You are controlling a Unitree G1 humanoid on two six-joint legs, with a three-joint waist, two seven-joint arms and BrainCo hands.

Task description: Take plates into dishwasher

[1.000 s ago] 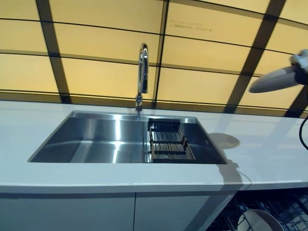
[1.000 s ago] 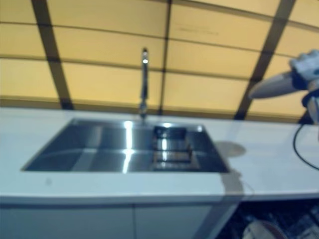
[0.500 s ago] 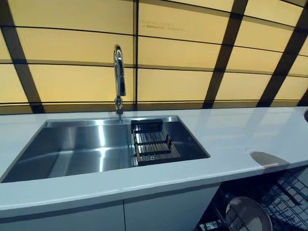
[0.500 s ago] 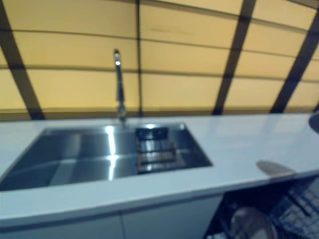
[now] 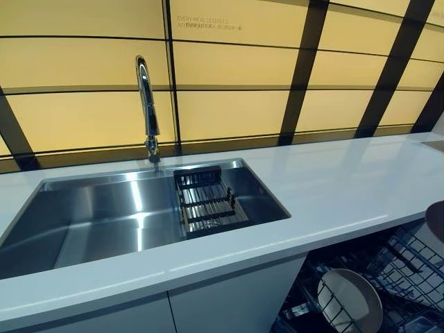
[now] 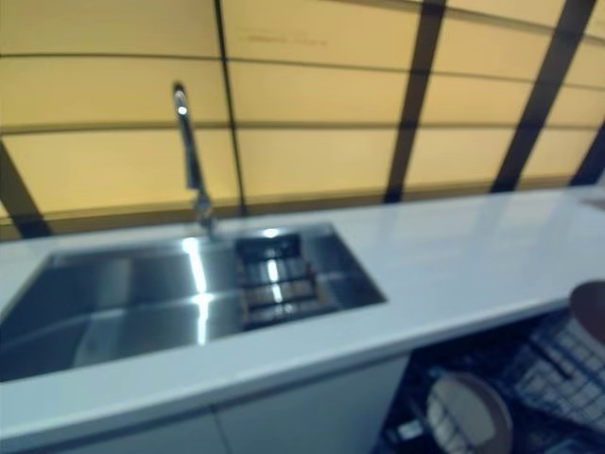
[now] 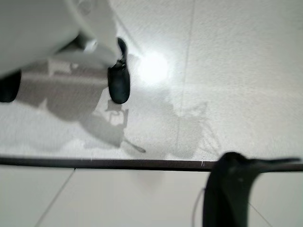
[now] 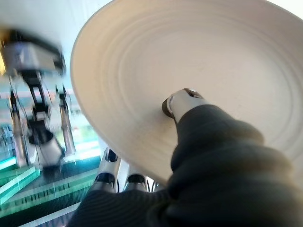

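The head camera has swung to the robot's right since a second ago: the stainless steel sink (image 5: 139, 215) and its tall chrome tap (image 5: 147, 104) now sit toward the left of the eye views, and the open dishwasher rack of dark wire (image 5: 399, 277) below the white desk (image 5: 333, 187) at its right end is exposed. This is a camera shift; the sink, tap and black slatted drain tray (image 5: 207, 202) have not moved.

The right hand (image 8: 189, 156) is clenched on a round off-white ceramic plate (image 8: 189, 71): the thumb presses the plate's face and the fingers curl behind its rim. In the eye views only a dark sliver shows at the right edge, above the rack.

A second round pale plate (image 5: 350, 300) already stands on edge in the rack.

The left hand (image 7: 227, 194) hangs over the floor; it is empty, but whether it is open or closed cannot be told.

Judgement: the turn places the carried plate over the rack, so lowering it into a free slot beside the standing plate appears to be the step in hand.
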